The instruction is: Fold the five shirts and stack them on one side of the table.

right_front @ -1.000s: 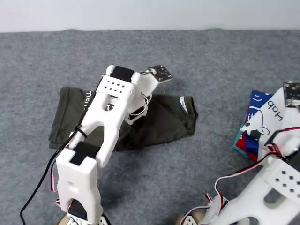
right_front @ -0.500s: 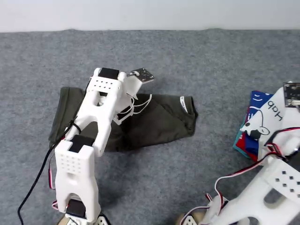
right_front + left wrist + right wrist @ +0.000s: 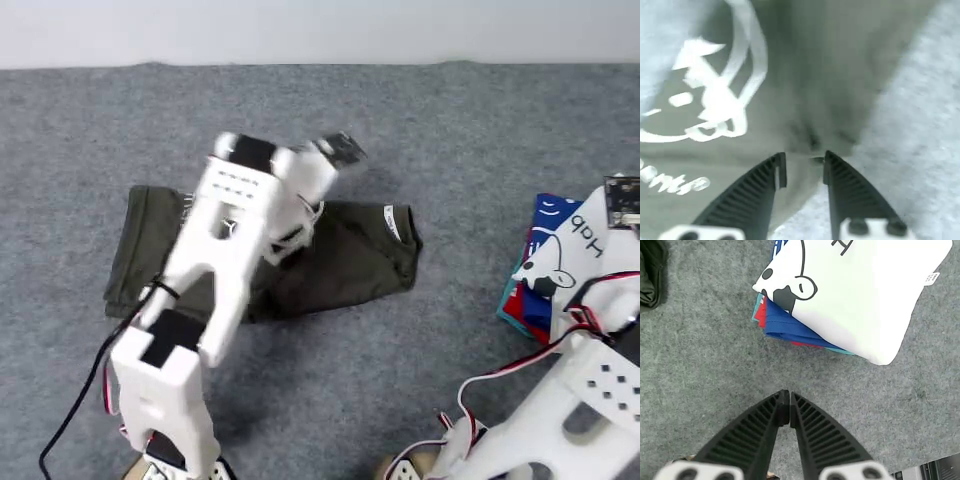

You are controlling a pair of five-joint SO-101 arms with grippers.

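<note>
The grey table (image 3: 450, 130) is lying under everything, and the dark green shirt (image 3: 350, 260) is sprawling across it, crumpled and only partly folded, its collar end pointing toward the far side from my left arm's base. My left arm (image 3: 215, 270) is stretching over the middle of that shirt and covering much of it. My right arm (image 3: 570, 410) is sitting well apart from the shirt, out beyond its collar end. The stack of folded shirts (image 3: 560, 250) is resting there too, well away from the green shirt, with a white shirt (image 3: 865, 285) lying on top of blue and red ones.

My left gripper (image 3: 802, 162) is hanging at the green shirt's edge, its jaws nearly together and holding nothing. The shirt's white print (image 3: 715, 100) is showing just beside them.

My right gripper (image 3: 789, 401) is hovering over bare table between the green shirt and the stack, nearer the stack, its jaws pressed together and gripping nothing.
</note>
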